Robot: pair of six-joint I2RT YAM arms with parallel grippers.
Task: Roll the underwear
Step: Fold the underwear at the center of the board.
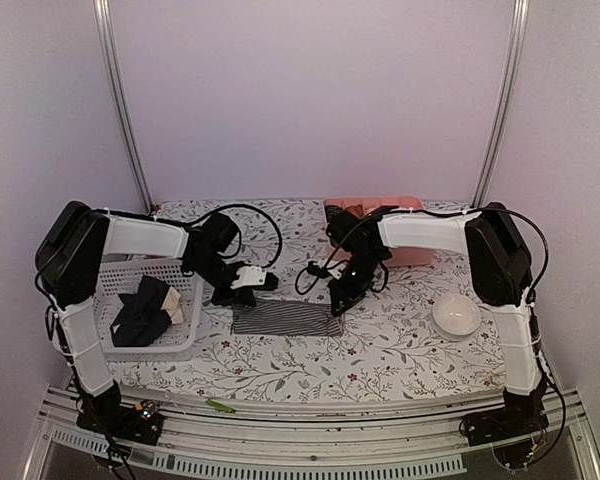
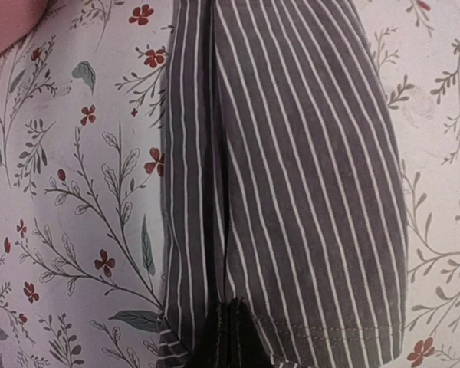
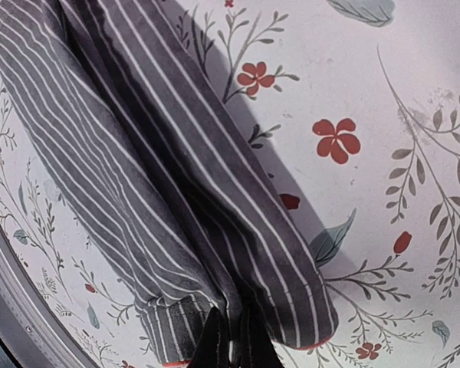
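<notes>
We have the striped underwear (image 1: 285, 320) folded into a narrow strip mid-worktop (image 1: 400, 350), with the left jaws clenched on its left end and the right jaws on its right, so next, we judge, one end must be released for rolling.

No writing, label, brand mark, number or sign is legible anywhere in the three camera views.

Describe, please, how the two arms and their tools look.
Both the left arm and right arm have white boxy links joined by black joints, with black cables looping alongside. The left tool is black with a white plate; the right tool is black.
</notes>
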